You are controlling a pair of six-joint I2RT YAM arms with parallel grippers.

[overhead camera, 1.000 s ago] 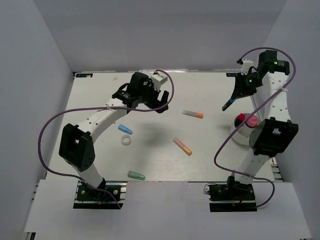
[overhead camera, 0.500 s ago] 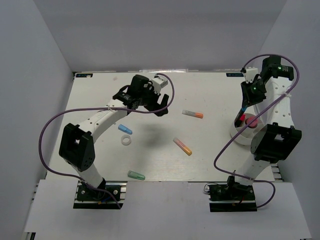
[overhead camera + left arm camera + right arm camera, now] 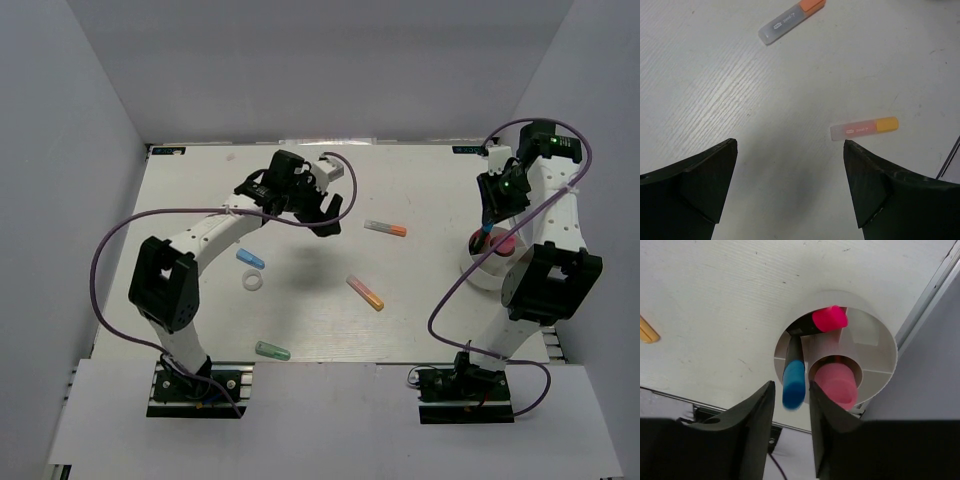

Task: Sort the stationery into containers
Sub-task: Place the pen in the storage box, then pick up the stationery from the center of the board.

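The right hand (image 3: 791, 396) hangs straight over the white cup (image 3: 879, 324), fingers pointing down into it, so that a marker lowered here goes in end-first and stands upright. Between its fingertips is the blue-capped marker (image 3: 793, 379), its dark barrel already down in the cup's outer ring. A sliver of background shows on each side of the cap, so this hand reads as released, parted only a little and pinching nothing. Two more pieces are in the cup: a pale pink marker (image 3: 836, 382) in the centre tube and a magenta-capped marker (image 3: 830, 318) in the outer ring on the cup's far side. I cannot tell whether the blue one shares its compartment.

Well to the left of the cup (image 3: 474, 272) in the overhead view, the left hand (image 3: 322, 214) hovers above the table (image 3: 430, 325), fully spread and holding nothing. Its wrist camera looks down on the orange-capped marker (image 3: 791, 15) and the pink marker with the orange end (image 3: 865, 129), both lying flat between this hand and the cup. Judging by that aim, it is lined up to pick one of them next.

Further from the cup lie a blue marker (image 3: 250, 259), a white ring (image 3: 253, 282) and a green marker (image 3: 272, 351), all unsorted.
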